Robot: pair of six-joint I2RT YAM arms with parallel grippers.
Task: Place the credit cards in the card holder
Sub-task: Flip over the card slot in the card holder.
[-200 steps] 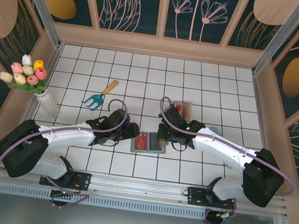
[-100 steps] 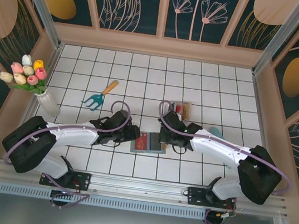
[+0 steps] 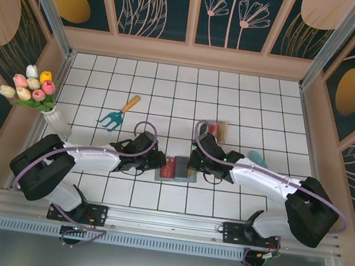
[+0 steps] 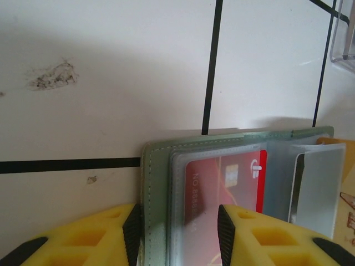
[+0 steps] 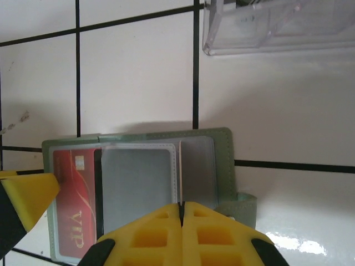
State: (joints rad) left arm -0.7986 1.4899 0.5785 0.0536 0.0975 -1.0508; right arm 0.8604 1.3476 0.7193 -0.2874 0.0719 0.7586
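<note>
The card holder (image 3: 176, 170) is laid open on the white tiled table (image 3: 170, 92), which is boxed in by leaf-patterned walls (image 3: 160, 3). A red card (image 4: 222, 188) is tucked inside the holder. Its left edge is straddled by the parted left gripper (image 4: 178, 233), maybe touching, and the pinched-shut right gripper (image 5: 182, 213) is parked over its right half.

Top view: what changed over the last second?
Left gripper edged right; its open jaws straddle the holder's left edge. Right gripper, shut, turned slightly over the holder. Holder, red card and trowel stayed put.
</note>
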